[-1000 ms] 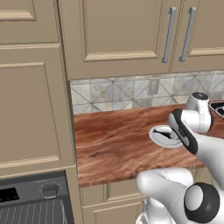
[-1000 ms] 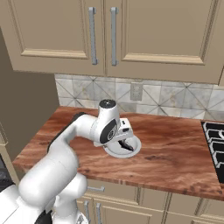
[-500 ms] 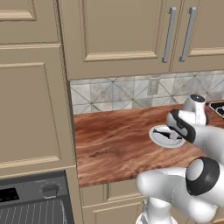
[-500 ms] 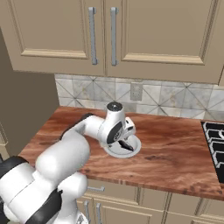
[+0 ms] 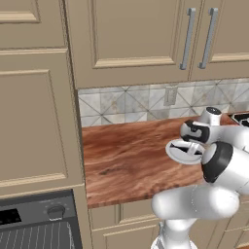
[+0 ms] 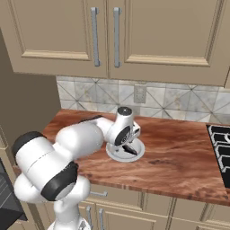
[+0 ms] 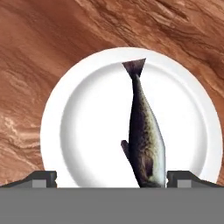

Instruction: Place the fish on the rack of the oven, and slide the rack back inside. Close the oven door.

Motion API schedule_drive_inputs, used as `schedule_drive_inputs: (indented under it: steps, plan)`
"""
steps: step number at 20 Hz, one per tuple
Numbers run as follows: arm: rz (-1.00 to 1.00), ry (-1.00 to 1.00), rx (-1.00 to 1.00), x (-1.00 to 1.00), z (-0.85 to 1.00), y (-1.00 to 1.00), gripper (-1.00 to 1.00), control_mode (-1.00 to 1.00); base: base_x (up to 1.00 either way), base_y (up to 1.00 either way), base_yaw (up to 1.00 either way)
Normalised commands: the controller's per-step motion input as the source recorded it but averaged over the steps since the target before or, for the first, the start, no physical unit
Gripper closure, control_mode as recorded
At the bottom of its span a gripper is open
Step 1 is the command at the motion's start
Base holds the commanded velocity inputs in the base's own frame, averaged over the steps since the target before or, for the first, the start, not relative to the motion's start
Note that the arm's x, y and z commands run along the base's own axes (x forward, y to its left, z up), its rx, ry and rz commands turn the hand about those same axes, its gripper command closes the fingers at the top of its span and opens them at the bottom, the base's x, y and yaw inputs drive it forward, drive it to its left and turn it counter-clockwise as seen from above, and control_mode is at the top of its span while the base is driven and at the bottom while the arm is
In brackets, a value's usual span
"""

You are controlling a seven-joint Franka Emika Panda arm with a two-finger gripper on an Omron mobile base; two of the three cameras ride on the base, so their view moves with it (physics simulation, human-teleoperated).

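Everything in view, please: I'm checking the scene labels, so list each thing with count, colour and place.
fish: one, dark grey-brown, lying on the plate, tail pointing away from the hand camera.
plate: one, white, round, on the counter below the gripper.
counter: one, reddish-brown wood grain, under the wall cabinets.
wall cabinets: beige, with metal bar handles, above the tiled backsplash.
backsplash: grey patterned tiles with one outlet.
oven: one, dark grey, low at the left, with a knob.
stove: black grates at the counter's right edge.
gripper: one, open, poised above the plate, holding nothing.
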Motion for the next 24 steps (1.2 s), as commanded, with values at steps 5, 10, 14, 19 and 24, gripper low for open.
schedule_drive_inputs:
  steps: [5,10,14,19,24]
  plan:
    - [0.1,0.04,0.0,0.22,-0.29,-0.15,-1.0,-1.0,0.0,0.0,0.0]
    - [0.09,0.05,0.0,0.27,-0.3,-0.18,-1.0,-1.0,0.0,0.0,0.0]
    - [0.09,0.05,0.0,0.27,-0.38,-0.12,-1.0,-1.0,0.0,0.0,0.0]
    - [0.08,0.04,0.0,0.25,-0.43,-0.05,-1.0,-1.0,0.0,0.0,0.0]
    - [0.07,0.01,0.0,0.21,-0.43,0.0,1.0,-1.0,0.0,0.0,0.0]
